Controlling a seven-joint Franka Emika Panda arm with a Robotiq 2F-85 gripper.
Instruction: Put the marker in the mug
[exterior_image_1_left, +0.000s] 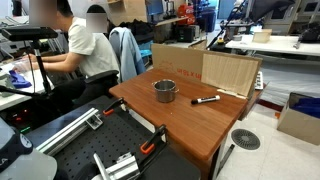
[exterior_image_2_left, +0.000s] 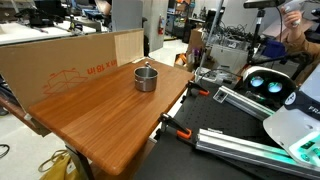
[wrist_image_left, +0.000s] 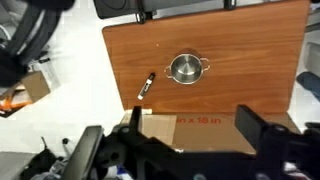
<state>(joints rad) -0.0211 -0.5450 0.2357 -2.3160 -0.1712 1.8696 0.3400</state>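
Note:
The metallic grey mug (exterior_image_1_left: 164, 91) stands upright near the middle of the wooden table (exterior_image_1_left: 180, 125). It also shows in the other exterior view (exterior_image_2_left: 146, 77) and the wrist view (wrist_image_left: 185, 68). The black marker (exterior_image_1_left: 206, 99) lies flat on the table a little apart from the mug, and shows in the wrist view (wrist_image_left: 145, 87). I cannot make it out in the exterior view that faces the cardboard. My gripper (wrist_image_left: 195, 135) is open and empty. It hangs high above the table over the cardboard panel, well away from both. It shows in neither exterior view.
A cardboard panel (exterior_image_1_left: 230, 72) stands along one table edge and also shows in the other exterior view (exterior_image_2_left: 70, 62). Orange clamps (exterior_image_2_left: 178, 129) grip the table edge by the aluminium rails. A person (exterior_image_1_left: 85, 50) sits at a desk nearby. A round vent grille (exterior_image_1_left: 245, 139) and a box (exterior_image_1_left: 300, 118) are on the floor.

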